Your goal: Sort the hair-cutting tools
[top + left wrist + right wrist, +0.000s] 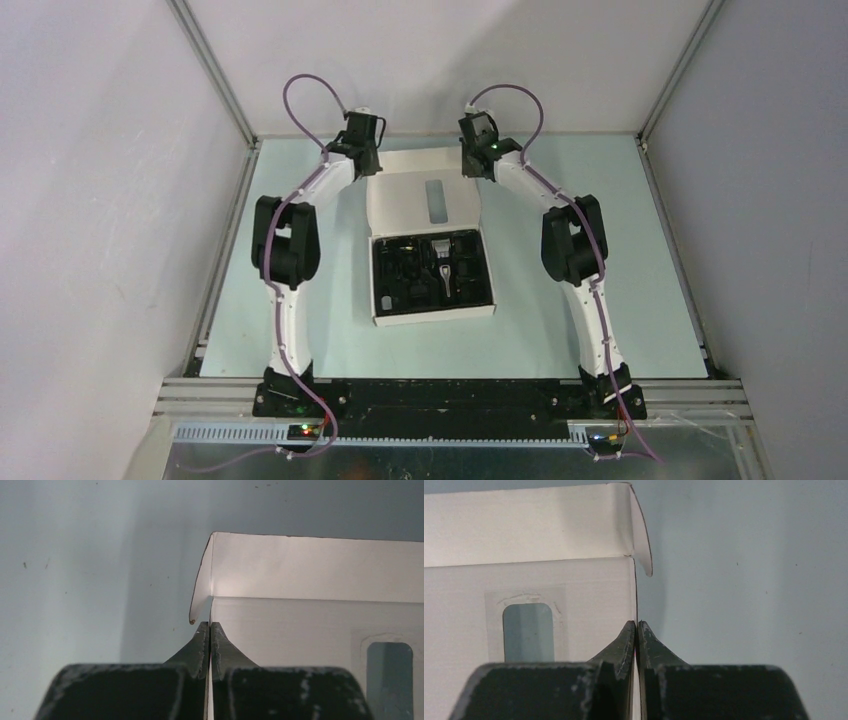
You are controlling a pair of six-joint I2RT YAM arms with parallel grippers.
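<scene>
The white cardboard box lies open at the table's middle, its lid folded back. Its black tray holds the slim silver-and-black clipper and small black attachments that are hard to tell apart. My left gripper is at the lid's far left corner. In the left wrist view the gripper is shut on the lid's thin side edge. My right gripper is at the far right corner. In the right wrist view it is shut on the lid's right edge.
The lid has a small cut-out window, which also shows in the left wrist view and the right wrist view. Small side flaps stand up at the lid's far corners. Pale green table lies around the box, with walls close behind.
</scene>
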